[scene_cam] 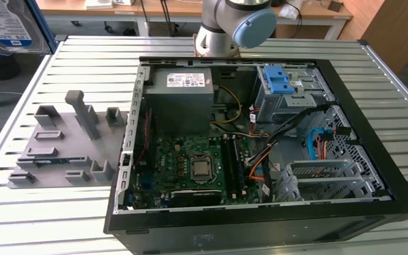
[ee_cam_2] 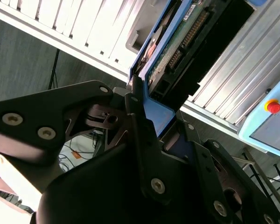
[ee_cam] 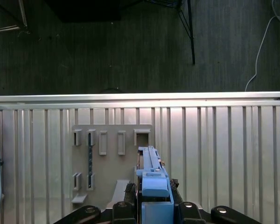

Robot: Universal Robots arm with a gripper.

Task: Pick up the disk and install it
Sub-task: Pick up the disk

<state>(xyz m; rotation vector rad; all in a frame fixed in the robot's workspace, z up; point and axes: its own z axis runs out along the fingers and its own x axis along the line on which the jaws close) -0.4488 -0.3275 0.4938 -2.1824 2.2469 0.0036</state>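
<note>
First wrist view: disk (ee_cam: 151, 179) gripped abv slatted table (ee_cam: 224, 154), dark floor (ee_cam: 107, 46)

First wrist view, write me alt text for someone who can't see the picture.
The gripper is shut on the disk, a drive in a blue plastic bracket seen edge-on. Beyond it lies a ribbed metal table carrying a grey slotted fixture plate, and past the table's edge a dark floor.
</note>
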